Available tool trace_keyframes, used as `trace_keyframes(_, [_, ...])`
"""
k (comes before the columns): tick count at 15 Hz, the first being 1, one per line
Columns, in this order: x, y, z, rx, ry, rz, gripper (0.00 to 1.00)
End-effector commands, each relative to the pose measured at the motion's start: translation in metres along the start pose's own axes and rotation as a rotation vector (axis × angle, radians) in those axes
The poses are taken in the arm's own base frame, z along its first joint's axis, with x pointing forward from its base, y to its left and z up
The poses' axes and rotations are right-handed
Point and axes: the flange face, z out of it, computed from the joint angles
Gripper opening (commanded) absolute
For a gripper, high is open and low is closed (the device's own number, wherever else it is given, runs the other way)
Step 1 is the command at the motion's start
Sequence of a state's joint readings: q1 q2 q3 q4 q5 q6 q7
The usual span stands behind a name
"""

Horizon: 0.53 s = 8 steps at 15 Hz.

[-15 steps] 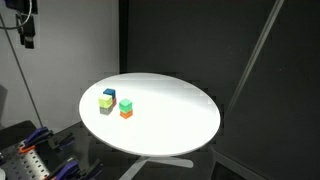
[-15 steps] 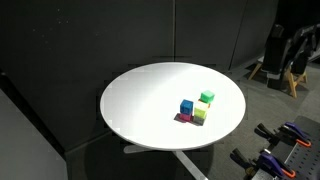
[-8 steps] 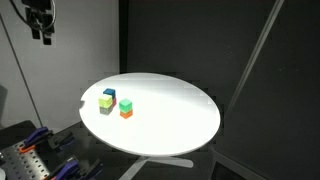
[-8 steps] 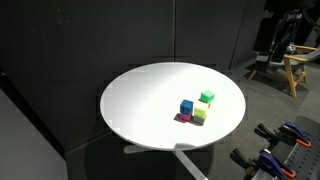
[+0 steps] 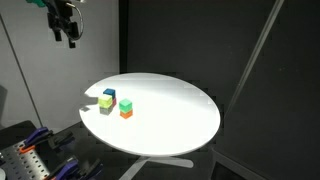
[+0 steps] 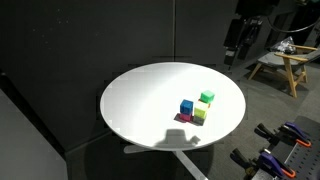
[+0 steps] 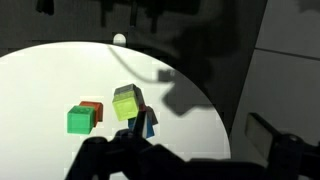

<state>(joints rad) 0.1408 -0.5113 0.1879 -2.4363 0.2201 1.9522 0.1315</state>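
Observation:
A round white table (image 5: 170, 115) (image 6: 140, 100) carries a tight cluster of small blocks. In an exterior view, a green block (image 5: 125, 104) sits on an orange one (image 5: 125, 114), beside a yellow-green block (image 5: 106, 101) and a blue block (image 5: 108, 93). The wrist view shows the green block (image 7: 80, 120), orange block (image 7: 93, 108), yellow-green block (image 7: 126, 102) and blue block (image 7: 148, 123). My gripper (image 5: 68, 32) (image 6: 240, 45) hangs high in the air, off the table's edge and well apart from the blocks. It is open and holds nothing. It is only a dark silhouette (image 7: 190, 162) along the bottom of the wrist view.
Black curtains surround the table. A rack with clamps (image 5: 30, 150) stands low beside the table, and more clamps (image 6: 285, 140) show at a corner. A wooden armchair (image 6: 285, 62) stands behind. The arm's shadow (image 6: 185, 138) falls on the table's edge.
The arm has swung in towards the table, still high above it. Its shadow now falls on the table near the blocks. The blocks have not moved.

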Motion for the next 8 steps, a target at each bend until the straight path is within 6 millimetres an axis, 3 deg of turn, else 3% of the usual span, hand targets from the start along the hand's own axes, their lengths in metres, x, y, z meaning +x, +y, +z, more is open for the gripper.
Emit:
trace_keyframes(1, [0.028,0.012,0.008,0.023,0.017,-0.025,1.0])
trace_keyframes(8, [0.054,0.042,0.037,0.033,0.007,-0.027,1.0])
